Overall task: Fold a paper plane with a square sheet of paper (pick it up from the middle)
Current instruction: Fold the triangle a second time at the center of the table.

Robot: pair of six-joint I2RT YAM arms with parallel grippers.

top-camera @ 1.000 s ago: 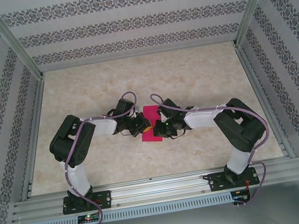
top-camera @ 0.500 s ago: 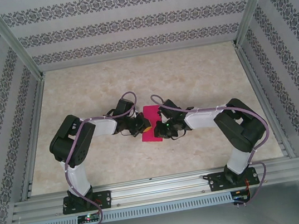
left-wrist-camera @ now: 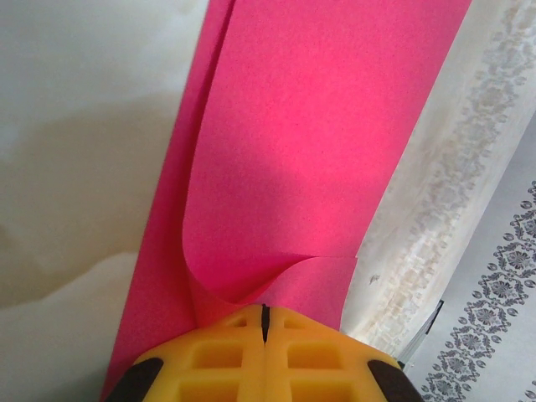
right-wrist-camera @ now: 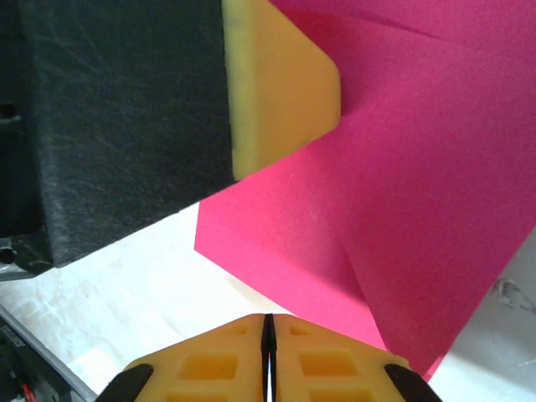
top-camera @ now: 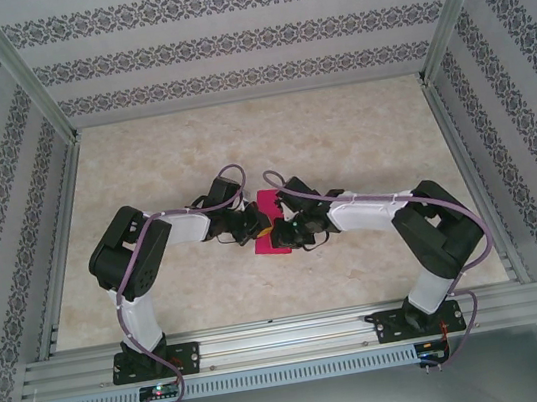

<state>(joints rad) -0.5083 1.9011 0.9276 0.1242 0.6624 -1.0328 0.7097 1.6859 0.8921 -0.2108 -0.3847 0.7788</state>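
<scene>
Beige marbled table (top-camera: 340,140), boxed in by walls (top-camera: 244,38) papered in grey floral stripes, with a metal rail (top-camera: 289,339) along the near edge. Left arm (top-camera: 135,251) and right arm (top-camera: 434,227) bolted to that rail, both bent inward, wrists meeting near mid-table.

Between them, pink paper (top-camera: 271,247) at the table's middle, partly covered by both wrists from above. One narrow end poking out toward the far wall, the other toward the rail. From the left wrist, paper (left-wrist-camera: 310,142) as a long strip in at least two layers, upper layer curling off the lower one close to the fingers, with a short crease across it there. From the right wrist, paper (right-wrist-camera: 435,193) as overlapping flaps with a slanted fold line.

Left claw (top-camera: 252,226) pressed together. Same claw (left-wrist-camera: 264,311) from its own camera: yellow pads meeting in a thin seam, curled paper layer running into that seam, so pinching the paper by the look of it.

Right claw (top-camera: 289,233) slightly open, tip (right-wrist-camera: 268,320) just beside the paper's near edge; contact with the paper impossible to tell.

One yellow finger (right-wrist-camera: 280,92) of the left claw against the paper, black housing beside it.
</scene>
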